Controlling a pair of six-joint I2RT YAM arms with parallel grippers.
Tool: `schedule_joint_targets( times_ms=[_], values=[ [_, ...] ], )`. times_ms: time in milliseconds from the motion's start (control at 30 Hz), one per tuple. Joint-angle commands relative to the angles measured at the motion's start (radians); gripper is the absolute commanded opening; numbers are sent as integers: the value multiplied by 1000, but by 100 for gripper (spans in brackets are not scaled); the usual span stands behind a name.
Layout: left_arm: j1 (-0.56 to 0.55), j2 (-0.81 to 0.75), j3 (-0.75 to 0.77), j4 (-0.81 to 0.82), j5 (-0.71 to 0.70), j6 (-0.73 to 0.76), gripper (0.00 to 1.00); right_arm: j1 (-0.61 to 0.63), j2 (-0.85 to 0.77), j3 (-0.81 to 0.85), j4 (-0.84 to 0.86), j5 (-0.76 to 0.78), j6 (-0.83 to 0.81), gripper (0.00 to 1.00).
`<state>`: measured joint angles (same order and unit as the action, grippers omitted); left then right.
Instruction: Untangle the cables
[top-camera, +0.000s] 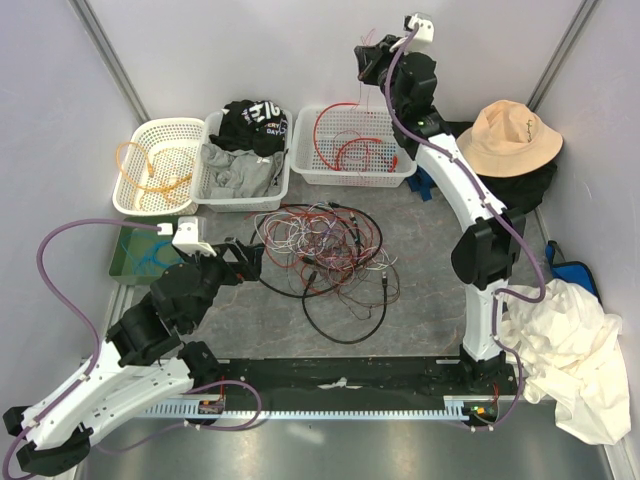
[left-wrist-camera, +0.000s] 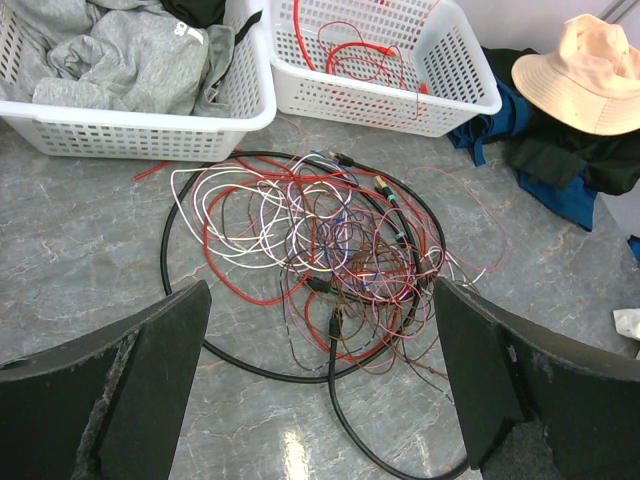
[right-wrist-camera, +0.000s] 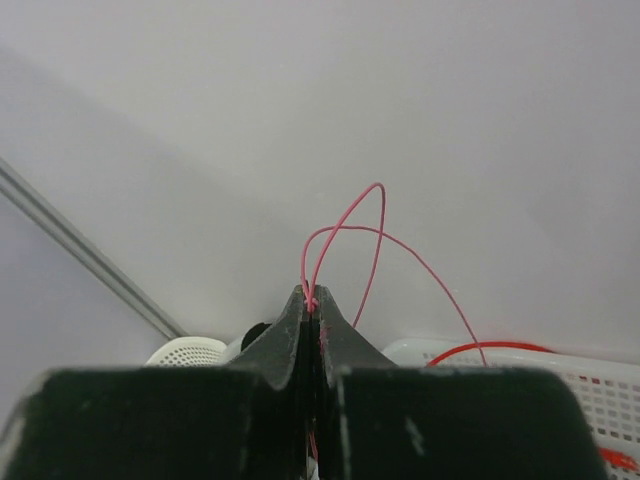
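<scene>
**A:** How does the left gripper (left-wrist-camera: 320, 375) stand?

**B:** Its jaws are spread wide with nothing between them. It sits well above the grey table (left-wrist-camera: 90, 260), facing the pile.

**A:** And the cables?

**B:** The tangle of cables (left-wrist-camera: 330, 250) lies on the table straight ahead of those open jaws, just past the tips. It is made of thin red, white, pink and brown wires looped through one another, some with small dark plugs. A thick black cable (left-wrist-camera: 345, 420) rings the heap. In the wrist view its near loop shows between the two fingers (left-wrist-camera: 150, 380), clear of both.

**A:** The right gripper?

**B:** The right gripper (right-wrist-camera: 312, 302) is raised high by the back wall, well apart from the heap. Its jaws are pressed together on a thin pink wire (right-wrist-camera: 345, 235). The wire rises out of the tips in narrow loops above them, and one strand falls away to the jaws' right.

**A:** What lies under it?

**B:** Below and to the right of the closed jaws is a white basket (right-wrist-camera: 570, 385), with a red cable (right-wrist-camera: 485, 347) arching over its rim.

**A:** Anything beyond the heap?

**B:** Ahead of the left jaws, past the tangle, that basket holds red cables. Left of it stands a clothes basket (left-wrist-camera: 130, 130) with grey and black garments. Far to the jaws' right, a beige hat (left-wrist-camera: 590, 75) rests on dark cloth.
</scene>
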<state>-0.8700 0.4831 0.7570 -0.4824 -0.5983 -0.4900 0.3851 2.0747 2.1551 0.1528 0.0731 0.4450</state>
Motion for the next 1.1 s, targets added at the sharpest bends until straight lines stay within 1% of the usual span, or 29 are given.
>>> schedule_joint_targets(
  times_ms=[0,33,167,333,433,600,867,933,1067],
  values=[
    [2,2,7,19,-24,-33,100,3,-139,15,136,-70,31,0],
    [2,5,7,19,-24,-33,100,3,-151,20,126,-96,31,0],
    [2,17,7,19,-14,-44,99,5,-174,42,97,-101,23,0],
    [2,20,2,18,-8,-51,100,5,-235,-9,126,-116,20,0],
    [2,20,2,21,-8,-51,100,6,-235,-8,116,-114,9,0],
    [2,31,2,27,0,-56,100,-2,-160,61,67,-79,-35,0],
    [2,35,-2,27,-20,-50,99,-12,14,81,91,-7,-45,0],
    [2,35,-4,27,-21,-47,99,-12,50,69,90,-4,-39,0],
    [2,35,-5,25,-8,-50,99,-12,74,-27,102,10,-29,0]
  ],
)
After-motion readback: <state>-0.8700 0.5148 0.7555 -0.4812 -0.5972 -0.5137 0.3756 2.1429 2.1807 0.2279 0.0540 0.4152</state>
